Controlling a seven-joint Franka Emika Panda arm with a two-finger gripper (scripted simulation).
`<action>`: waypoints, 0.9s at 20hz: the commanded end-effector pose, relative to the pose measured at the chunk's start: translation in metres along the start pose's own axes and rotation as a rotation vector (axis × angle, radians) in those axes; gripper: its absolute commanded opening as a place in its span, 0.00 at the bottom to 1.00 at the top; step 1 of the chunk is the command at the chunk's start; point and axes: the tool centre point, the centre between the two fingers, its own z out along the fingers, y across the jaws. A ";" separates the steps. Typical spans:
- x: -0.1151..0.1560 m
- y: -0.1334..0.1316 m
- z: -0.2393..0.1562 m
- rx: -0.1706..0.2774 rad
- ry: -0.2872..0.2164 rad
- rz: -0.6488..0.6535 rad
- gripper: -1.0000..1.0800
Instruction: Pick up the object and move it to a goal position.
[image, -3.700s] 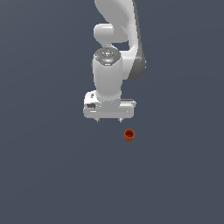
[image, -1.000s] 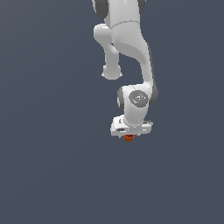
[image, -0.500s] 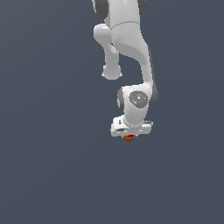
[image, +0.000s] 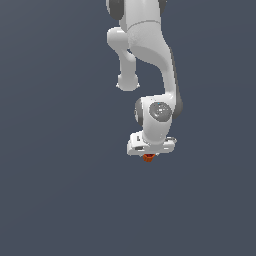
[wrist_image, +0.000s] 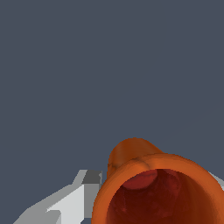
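The object (image: 148, 158) is a tiny orange-red cup that peeks out just below the white gripper (image: 149, 154) in the exterior view. The arm reaches down over it from above, and the hand hides most of it. In the wrist view the object (wrist_image: 153, 192) fills the lower part of the picture, its dark hollow mouth turned toward the camera. One grey-white finger (wrist_image: 72, 203) lies against its side, and a sliver of the other finger shows on the opposite side. The gripper is shut on the cup.
A plain dark grey-blue floor (image: 60, 190) lies all around the arm. No other objects, containers or edges show in either view.
3.7 s ago the gripper hung beside and above the cup; it has since come down over it. Over the last second the arm has moved only slightly.
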 end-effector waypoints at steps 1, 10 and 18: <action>0.005 -0.002 -0.011 0.000 0.002 0.000 0.00; 0.030 -0.015 -0.074 0.000 0.002 0.000 0.00; 0.060 -0.030 -0.144 0.001 0.002 0.000 0.00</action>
